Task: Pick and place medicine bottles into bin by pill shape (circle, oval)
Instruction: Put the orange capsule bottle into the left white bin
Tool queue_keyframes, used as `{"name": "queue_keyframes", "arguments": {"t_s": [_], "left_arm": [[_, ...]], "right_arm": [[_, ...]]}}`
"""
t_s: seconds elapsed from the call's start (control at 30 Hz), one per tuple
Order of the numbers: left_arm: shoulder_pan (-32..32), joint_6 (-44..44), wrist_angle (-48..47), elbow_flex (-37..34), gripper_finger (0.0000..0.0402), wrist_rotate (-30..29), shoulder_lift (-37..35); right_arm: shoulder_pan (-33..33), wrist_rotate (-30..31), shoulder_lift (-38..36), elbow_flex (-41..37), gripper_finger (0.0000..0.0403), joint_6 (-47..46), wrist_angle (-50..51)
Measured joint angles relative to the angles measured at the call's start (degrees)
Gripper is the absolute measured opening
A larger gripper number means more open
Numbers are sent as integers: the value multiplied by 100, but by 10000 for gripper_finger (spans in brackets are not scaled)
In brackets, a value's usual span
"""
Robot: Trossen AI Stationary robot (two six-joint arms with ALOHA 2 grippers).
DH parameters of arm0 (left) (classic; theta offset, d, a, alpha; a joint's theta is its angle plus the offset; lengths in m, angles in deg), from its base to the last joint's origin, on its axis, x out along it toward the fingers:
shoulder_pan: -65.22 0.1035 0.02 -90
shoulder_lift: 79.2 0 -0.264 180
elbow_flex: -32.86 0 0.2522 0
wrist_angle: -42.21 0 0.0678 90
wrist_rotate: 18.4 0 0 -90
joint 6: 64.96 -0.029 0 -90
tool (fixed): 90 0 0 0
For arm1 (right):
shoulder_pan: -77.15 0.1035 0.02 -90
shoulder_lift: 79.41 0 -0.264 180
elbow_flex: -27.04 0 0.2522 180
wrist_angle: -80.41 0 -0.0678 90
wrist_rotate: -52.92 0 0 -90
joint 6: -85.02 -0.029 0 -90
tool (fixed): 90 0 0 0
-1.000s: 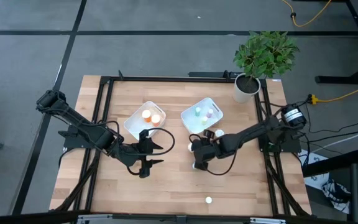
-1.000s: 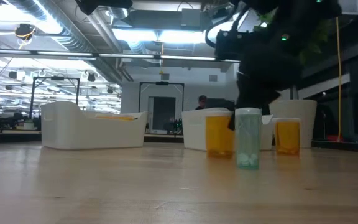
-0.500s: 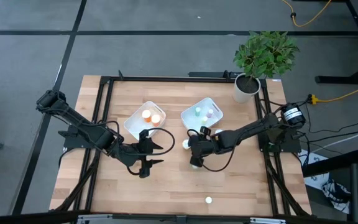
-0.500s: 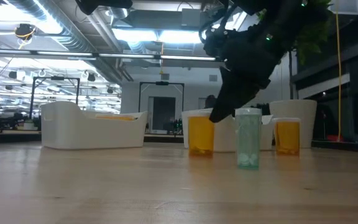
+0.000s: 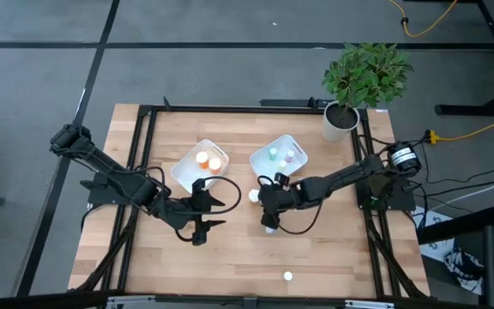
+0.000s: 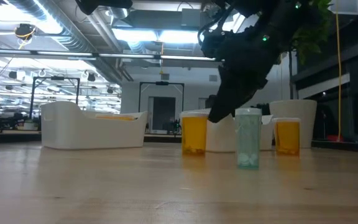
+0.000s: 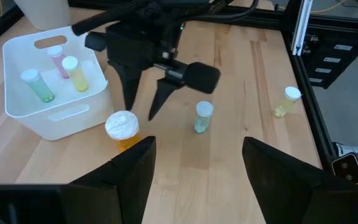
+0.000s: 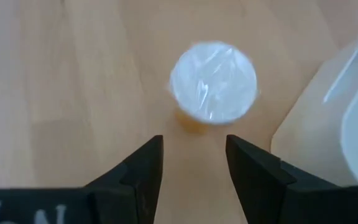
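My right gripper (image 8: pixel 191 165) part open, empty, above orange bottle (image 8: pixel 213 84). Light, rigid, smooth plastic; grip body below cap. Left gripper (image 7: pixel 194 165) idle, empty.

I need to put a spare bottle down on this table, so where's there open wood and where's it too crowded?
Open wood lies along the near edge of the table, around a lone bottle, and in the far strip between the left tray and the plant pot. The middle is crowded: both trays, right gripper, left gripper.
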Motion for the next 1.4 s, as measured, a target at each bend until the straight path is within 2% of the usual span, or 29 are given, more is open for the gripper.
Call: {"name": "queue_keyframes", "arguments": {"t_s": [0.2,0.47,0.6,0.77,0.93,1.1,1.4], "left_arm": [[1,0,-4,0,234,0,0],[1,0,-22,-4,234,-2,0],[1,4,-4,-4,234,0,0],[-1,7,-4,-4,234,0,0],[1,6,3,-4,234,-2,0],[0,6,-1,-4,234,-25,0],[1,4,1,-4,234,-63,0]], "right_arm": [[3,-42,-202,510,177,-385,939],[210,-58,-282,1532,177,-966,3734],[218,-596,-308,1642,177,-1221,5173],[449,-741,-471,1461,177,-1894,6283],[861,-670,-880,955,177,-2470,6449],[1087,-424,-1462,27,177,-3188,6156],[860,-526,-2672,-2064,177,-3200,4065]]}}
